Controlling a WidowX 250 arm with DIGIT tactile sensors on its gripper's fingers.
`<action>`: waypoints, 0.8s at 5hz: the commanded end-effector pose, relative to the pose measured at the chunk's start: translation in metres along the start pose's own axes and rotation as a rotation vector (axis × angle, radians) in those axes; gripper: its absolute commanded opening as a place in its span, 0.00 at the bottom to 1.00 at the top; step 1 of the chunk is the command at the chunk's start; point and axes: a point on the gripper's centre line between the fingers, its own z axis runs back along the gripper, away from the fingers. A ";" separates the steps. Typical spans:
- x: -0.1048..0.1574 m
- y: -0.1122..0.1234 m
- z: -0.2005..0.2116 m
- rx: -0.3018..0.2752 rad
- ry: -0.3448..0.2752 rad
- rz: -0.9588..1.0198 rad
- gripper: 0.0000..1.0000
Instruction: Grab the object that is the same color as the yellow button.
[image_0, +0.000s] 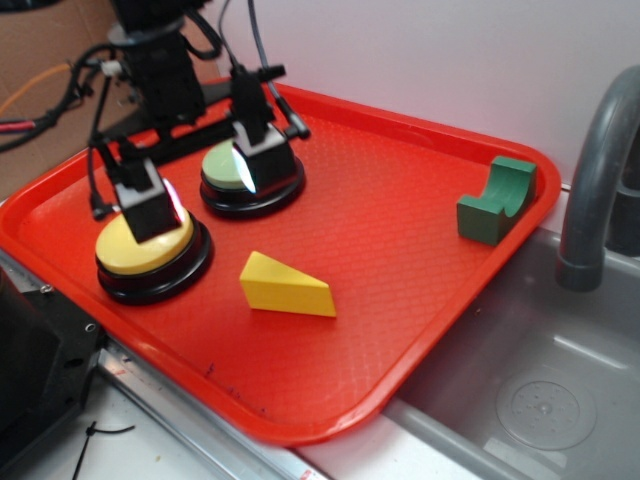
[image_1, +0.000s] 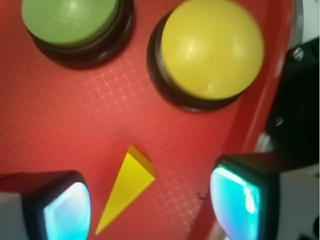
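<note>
Lying below spread fingers (image_1: 60, 210), untouched: yellow wedge (image_1: 127, 192); gripper (image_1: 150, 205) holds nothing.

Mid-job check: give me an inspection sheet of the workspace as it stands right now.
Surface: red textured plastic tray, lying beside a grey sink.
Job's things: small yellow wedge block lies free on the tray, ungrasped; round yellow dome button on a black base sits near the tray's edge.
Clutter: pale green dome button next to the yellow one; dark green block with a curved notch in the far corner.
Grippers: gripper open, fingers above the wedge, holding nothing.
Cables: black wires around the arm; a loose black strand below the tray.
Surroundings: grey faucet, white wall, cardboard.
</note>
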 end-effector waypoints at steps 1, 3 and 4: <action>-0.009 -0.010 -0.036 0.019 0.010 0.097 1.00; -0.013 -0.018 -0.064 0.023 -0.076 0.114 1.00; -0.012 -0.019 -0.069 0.014 -0.093 0.118 0.45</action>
